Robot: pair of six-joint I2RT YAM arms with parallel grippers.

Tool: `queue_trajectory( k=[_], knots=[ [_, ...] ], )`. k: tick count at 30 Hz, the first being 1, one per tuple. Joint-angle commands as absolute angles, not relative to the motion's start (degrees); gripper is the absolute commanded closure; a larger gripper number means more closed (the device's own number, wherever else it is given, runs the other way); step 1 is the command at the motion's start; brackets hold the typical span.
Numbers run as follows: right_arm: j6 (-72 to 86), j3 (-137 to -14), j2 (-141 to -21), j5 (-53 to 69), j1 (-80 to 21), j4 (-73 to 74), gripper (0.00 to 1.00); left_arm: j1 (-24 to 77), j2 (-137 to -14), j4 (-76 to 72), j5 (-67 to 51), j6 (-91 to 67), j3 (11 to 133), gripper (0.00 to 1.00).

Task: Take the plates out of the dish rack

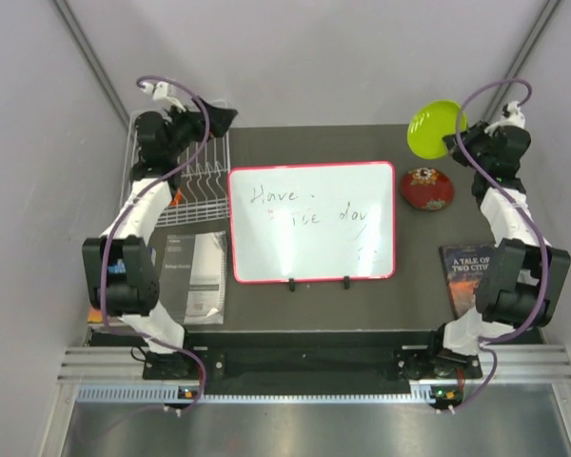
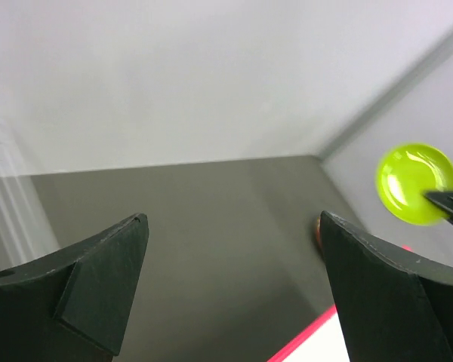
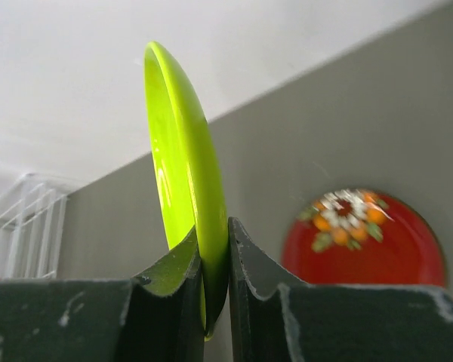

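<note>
The lime green round plate (image 3: 183, 173) stands on edge in the air above the bench's far right corner, its right rim pinched between the fingers of the right hand (image 3: 214, 256), which are pressed against both faces. Just below and nearer lies the red round plate with a pale flower pattern (image 1: 427, 187), flat on the dark bench (image 1: 314, 143). The white wire dish rack (image 1: 195, 176) sits at the far left. The left hand (image 2: 234, 226) hovers over the rack's far end, fingers spread wide with nothing between them. A red-framed whiteboard (image 1: 312, 221) lies between rack and plates, a printed booklet (image 1: 195, 271) beside its left edge and a dark book (image 1: 466, 267) near the right arm.
</note>
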State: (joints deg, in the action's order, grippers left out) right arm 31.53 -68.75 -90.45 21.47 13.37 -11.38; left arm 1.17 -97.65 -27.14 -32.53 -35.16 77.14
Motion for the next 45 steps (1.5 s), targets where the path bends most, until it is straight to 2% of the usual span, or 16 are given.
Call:
queue_trajectory(
  k=[1,7,24,26,30,38,39,45],
  knots=[
    [31.5,-64.2,-88.7,17.1,15.6,-7.9,1.0,0.4,-88.5,-17.0,-21.8,-20.7,74.9,0.01],
    [31.1,-62.2,-92.4,15.6,17.0,-4.2,1.0,-4.2,-84.0,-15.3,-10.4,-17.4,68.9,0.01],
    [32.3,-68.0,-106.8,20.5,17.8,-7.6,1.0,-8.3,-82.4,-13.9,-10.7,-17.8,65.5,0.01],
    [32.2,-68.7,-107.5,20.6,17.8,-7.1,0.95,-8.5,-82.4,-13.6,-10.7,-17.8,65.5,0.01],
    [32.4,-69.5,-108.8,21.5,17.9,-6.5,0.77,-8.6,-82.1,-12.7,-10.7,-17.5,65.3,0.01],
    [29.1,-70.3,-108.3,19.9,17.9,-0.7,0.6,-9.1,-81.7,-12.5,-10.5,-17.5,64.6,0.01],
    [28.2,-70.5,-108.2,19.5,17.9,-0.2,0.55,-9.1,-81.8,-12.5,-10.6,-17.7,64.6,0.01],
    [25.5,-71.2,-106.9,15.9,17.9,5.5,0.52,-9.2,-82.3,-12.4,-10.9,-17.7,64.3,0.01]
  ],
)
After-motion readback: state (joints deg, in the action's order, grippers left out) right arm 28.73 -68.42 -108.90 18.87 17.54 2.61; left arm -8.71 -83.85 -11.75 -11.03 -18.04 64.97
